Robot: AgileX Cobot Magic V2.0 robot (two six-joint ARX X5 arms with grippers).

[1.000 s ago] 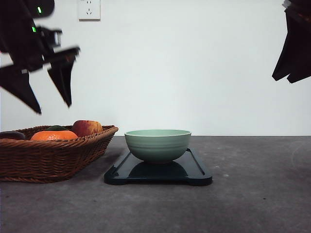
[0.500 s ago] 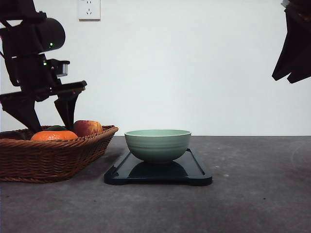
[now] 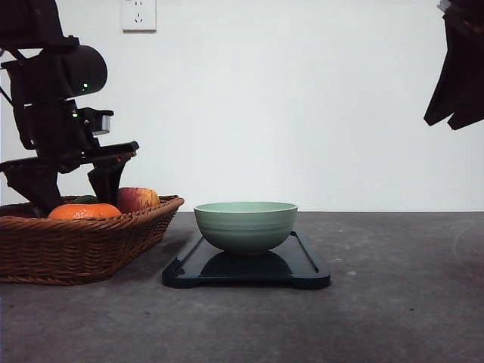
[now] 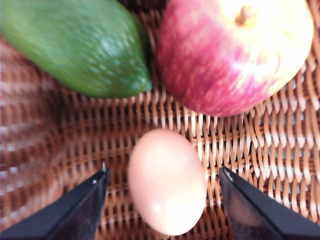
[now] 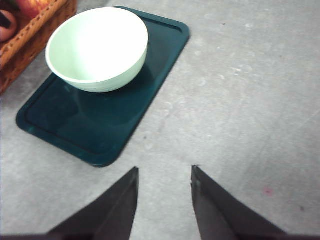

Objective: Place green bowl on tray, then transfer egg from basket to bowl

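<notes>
The green bowl (image 3: pixel 246 225) (image 5: pixel 97 47) stands upright on the dark tray (image 3: pixel 302 265) (image 5: pixel 65 130). The egg (image 4: pixel 167 182) lies on the floor of the wicker basket (image 3: pixel 76 246) (image 4: pixel 260 145), next to a red-yellow apple (image 4: pixel 235 50). My left gripper (image 3: pixel 72 189) (image 4: pixel 163 172) is lowered into the basket and open, one finger on each side of the egg with a gap on both sides. From the front, the basket wall hides the egg. My right gripper (image 3: pixel 454 68) (image 5: pixel 164 169) hangs high at the right, open and holding nothing.
Also in the basket are an orange fruit (image 3: pixel 83 212), the apple (image 3: pixel 134 199) and a green fruit (image 4: pixel 75 47), all close to the left fingers. The basket's corner (image 5: pixel 30 35) nearly touches the tray. Bare grey table (image 3: pixel 401 302) lies right of the tray.
The left arm has come down from above the basket until its open fingers reach inside it. The right arm, bowl and tray have not moved.
</notes>
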